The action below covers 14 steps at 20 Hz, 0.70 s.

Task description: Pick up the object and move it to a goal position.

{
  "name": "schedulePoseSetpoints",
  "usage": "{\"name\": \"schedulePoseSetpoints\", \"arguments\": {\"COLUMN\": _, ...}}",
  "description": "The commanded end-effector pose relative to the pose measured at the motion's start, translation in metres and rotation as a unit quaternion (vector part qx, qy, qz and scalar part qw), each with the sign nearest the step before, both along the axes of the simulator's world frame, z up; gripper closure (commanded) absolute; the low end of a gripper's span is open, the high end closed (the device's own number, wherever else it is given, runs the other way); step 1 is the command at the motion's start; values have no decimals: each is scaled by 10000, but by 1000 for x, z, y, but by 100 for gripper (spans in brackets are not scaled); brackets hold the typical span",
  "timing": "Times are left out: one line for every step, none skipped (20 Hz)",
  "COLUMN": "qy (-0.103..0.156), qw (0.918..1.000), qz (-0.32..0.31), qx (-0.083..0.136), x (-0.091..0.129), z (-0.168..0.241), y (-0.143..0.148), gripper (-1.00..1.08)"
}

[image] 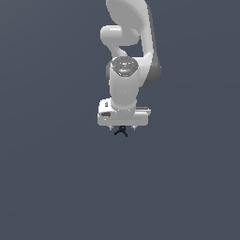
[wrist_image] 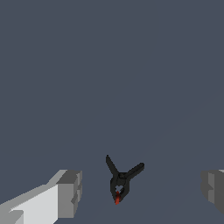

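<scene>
From my wrist view, I see the fingers (wrist_image: 65, 192) first: blocky, matte grey pads on white bodies, with flat faces. They stand wide apart and hold nothing. Between them, touching neither, lies the object (wrist_image: 121, 181). It is small and black, shaped like a clamp, with two thin prongs that spread out and a rounded body with a red tip. It sits closer to one finger than to the other, with free room on both sides.

In the exterior view, the gripper (image: 123, 127) hangs just over the object (image: 121, 131), under the smooth white arm (image: 125, 70). The floor (image: 47, 187) around is plain dark blue-grey.
</scene>
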State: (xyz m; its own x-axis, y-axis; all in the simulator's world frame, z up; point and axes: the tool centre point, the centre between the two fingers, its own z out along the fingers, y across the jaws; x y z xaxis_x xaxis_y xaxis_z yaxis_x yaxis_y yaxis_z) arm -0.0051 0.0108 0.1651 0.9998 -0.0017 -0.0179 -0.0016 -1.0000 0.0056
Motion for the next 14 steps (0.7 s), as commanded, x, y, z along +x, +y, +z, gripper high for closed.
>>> {"name": "schedulePoseSetpoints", "arguments": {"qy": 0, "qw": 10000, "qz": 0, "qx": 0, "x": 0, "z": 0, "y": 0, "gripper": -92}}
{"name": "schedulePoseSetpoints", "arguments": {"qy": 1, "qw": 10000, "qz": -4, "qx": 3, "x": 0, "z": 0, "y": 0, "gripper": -92}}
{"name": "schedulePoseSetpoints", "arguments": {"qy": 5, "qw": 10000, "qz": -15, "qx": 13, "x": 0, "z": 0, "y": 0, "gripper": -92}}
{"name": "schedulePoseSetpoints", "arguments": {"qy": 12, "qw": 10000, "qz": -33, "qx": 29, "x": 0, "z": 0, "y": 0, "gripper": -92}}
{"name": "schedulePoseSetpoints", "arguments": {"qy": 21, "qw": 10000, "qz": -57, "qx": 51, "x": -1, "z": 1, "y": 1, "gripper": -92}}
{"name": "schedulePoseSetpoints", "arguments": {"qy": 32, "qw": 9999, "qz": -88, "qx": 78, "x": -1, "z": 1, "y": 1, "gripper": -92}}
{"name": "schedulePoseSetpoints", "arguments": {"qy": 43, "qw": 9999, "qz": -116, "qx": 104, "x": -1, "z": 1, "y": 2, "gripper": -92}}
{"name": "schedulePoseSetpoints", "arguments": {"qy": 51, "qw": 9998, "qz": -137, "qx": 123, "x": -1, "z": 2, "y": 2, "gripper": -92}}
{"name": "schedulePoseSetpoints", "arguments": {"qy": 56, "qw": 9998, "qz": -149, "qx": 136, "x": -1, "z": 2, "y": 2, "gripper": -92}}
{"name": "schedulePoseSetpoints", "arguments": {"qy": 58, "qw": 9998, "qz": -155, "qx": 142, "x": -1, "z": 2, "y": 2, "gripper": -92}}
{"name": "schedulePoseSetpoints", "arguments": {"qy": 58, "qw": 9998, "qz": -155, "qx": 142, "x": -1, "z": 2, "y": 2, "gripper": -92}}
{"name": "schedulePoseSetpoints", "arguments": {"qy": 56, "qw": 9998, "qz": -150, "qx": 137, "x": -1, "z": 2, "y": 2, "gripper": -92}}
{"name": "schedulePoseSetpoints", "arguments": {"qy": 55, "qw": 9998, "qz": -151, "qx": 134, "x": -1, "z": 2, "y": 2, "gripper": -92}}
{"name": "schedulePoseSetpoints", "arguments": {"qy": 53, "qw": 9998, "qz": -159, "qx": 133, "x": -2, "z": 1, "y": 2, "gripper": -92}}
